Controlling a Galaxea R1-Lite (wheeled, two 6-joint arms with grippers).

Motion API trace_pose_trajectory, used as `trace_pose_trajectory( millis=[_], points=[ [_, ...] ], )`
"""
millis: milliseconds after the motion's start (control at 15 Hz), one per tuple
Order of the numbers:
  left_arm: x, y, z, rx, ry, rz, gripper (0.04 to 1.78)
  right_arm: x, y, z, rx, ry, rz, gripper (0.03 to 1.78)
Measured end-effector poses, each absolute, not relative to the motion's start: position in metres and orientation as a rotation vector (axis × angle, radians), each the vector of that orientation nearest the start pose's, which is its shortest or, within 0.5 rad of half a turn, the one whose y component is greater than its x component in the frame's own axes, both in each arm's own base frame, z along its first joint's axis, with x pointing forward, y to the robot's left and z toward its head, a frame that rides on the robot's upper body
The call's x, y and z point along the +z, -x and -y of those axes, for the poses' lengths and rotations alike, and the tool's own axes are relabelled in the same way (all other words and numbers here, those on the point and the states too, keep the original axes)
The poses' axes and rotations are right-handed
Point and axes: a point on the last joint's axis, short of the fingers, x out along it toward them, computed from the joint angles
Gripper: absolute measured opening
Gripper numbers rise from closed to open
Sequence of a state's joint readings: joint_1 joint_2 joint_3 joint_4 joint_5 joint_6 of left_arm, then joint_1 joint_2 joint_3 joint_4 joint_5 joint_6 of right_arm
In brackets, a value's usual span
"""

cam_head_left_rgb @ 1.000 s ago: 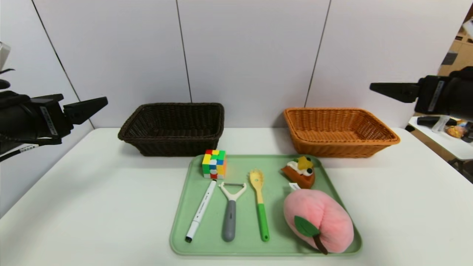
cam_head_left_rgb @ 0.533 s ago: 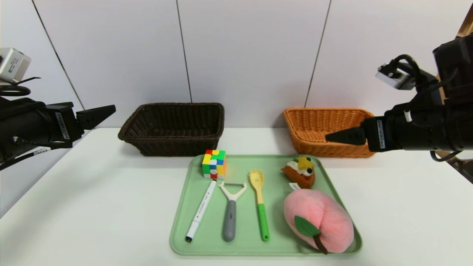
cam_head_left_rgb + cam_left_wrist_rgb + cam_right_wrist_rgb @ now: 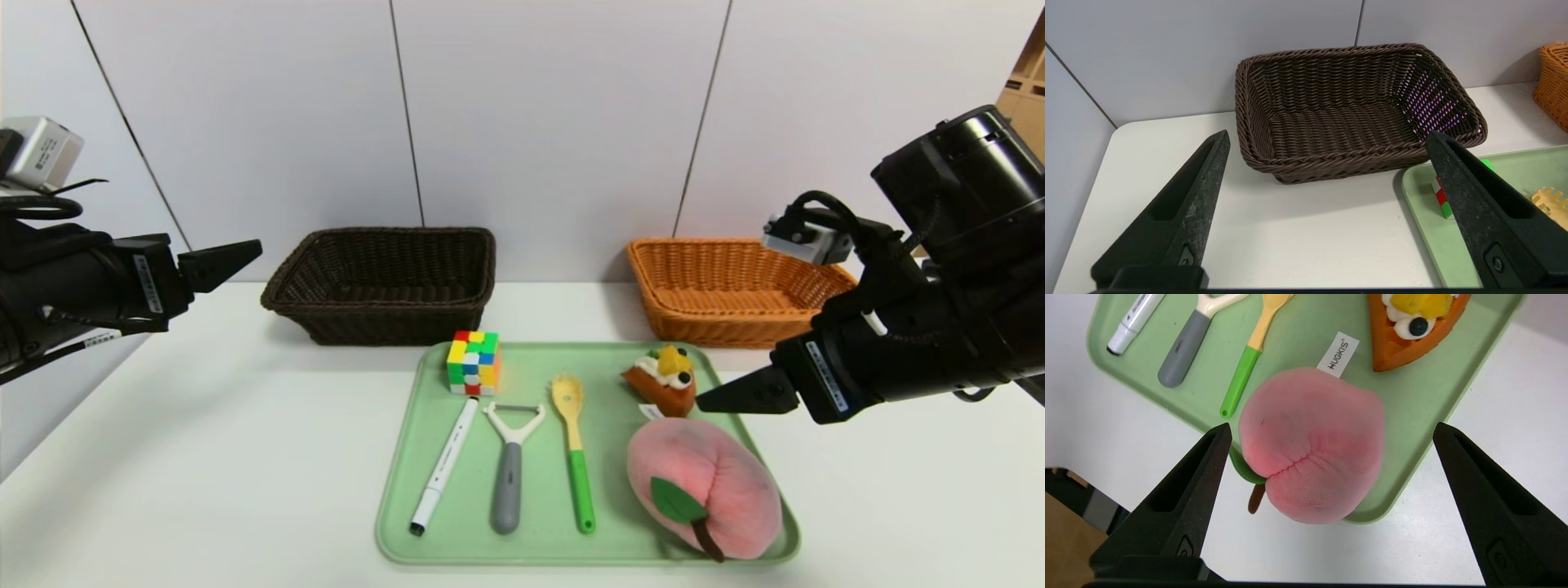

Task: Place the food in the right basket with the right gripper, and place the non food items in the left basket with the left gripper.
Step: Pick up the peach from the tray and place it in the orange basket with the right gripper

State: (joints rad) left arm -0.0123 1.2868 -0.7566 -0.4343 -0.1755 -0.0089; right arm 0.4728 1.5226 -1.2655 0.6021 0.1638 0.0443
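Note:
The pink plush peach (image 3: 704, 486) lies at the near right of the pale green tray (image 3: 408, 482), the toy cake slice (image 3: 663, 378) just behind it. The puzzle cube (image 3: 473, 362), white marker (image 3: 443, 464), peeler (image 3: 509, 465) and yellow spork (image 3: 573, 449) lie on the tray too. My right gripper (image 3: 709, 402) is open and empty, above the peach (image 3: 1312, 443), beside the cake slice (image 3: 1412, 326). My left gripper (image 3: 249, 249) is open and empty, raised at the far left, left of the dark brown basket (image 3: 384, 282). The orange-tan basket (image 3: 743, 290) stands at the back right.
The tray sits on a white table (image 3: 204, 441) in front of both baskets; a grey panel wall stands close behind them. The left wrist view shows the dark basket (image 3: 1355, 110) and a strip of the cube (image 3: 1443, 198) behind a finger.
My right gripper has swung down and left, from high at the right edge to just above the peach and beside the cake slice. My left gripper has moved slightly right.

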Motion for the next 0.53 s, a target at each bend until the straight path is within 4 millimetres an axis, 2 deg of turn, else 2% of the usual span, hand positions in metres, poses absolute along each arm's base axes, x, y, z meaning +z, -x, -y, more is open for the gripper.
trace_pose_trajectory(
  millis=[400,533],
  points=[
    [0.250,-0.207,0.007,-0.188,0.017,-0.113,1.69,0.233,-0.198,-0.119,0.720,0.340,-0.898,1.70],
    [0.249,-0.207,0.007,-0.189,0.017,-0.118,1.69,0.229,-0.195,-0.122,0.752,0.374,-0.899,1.70]
  ],
)
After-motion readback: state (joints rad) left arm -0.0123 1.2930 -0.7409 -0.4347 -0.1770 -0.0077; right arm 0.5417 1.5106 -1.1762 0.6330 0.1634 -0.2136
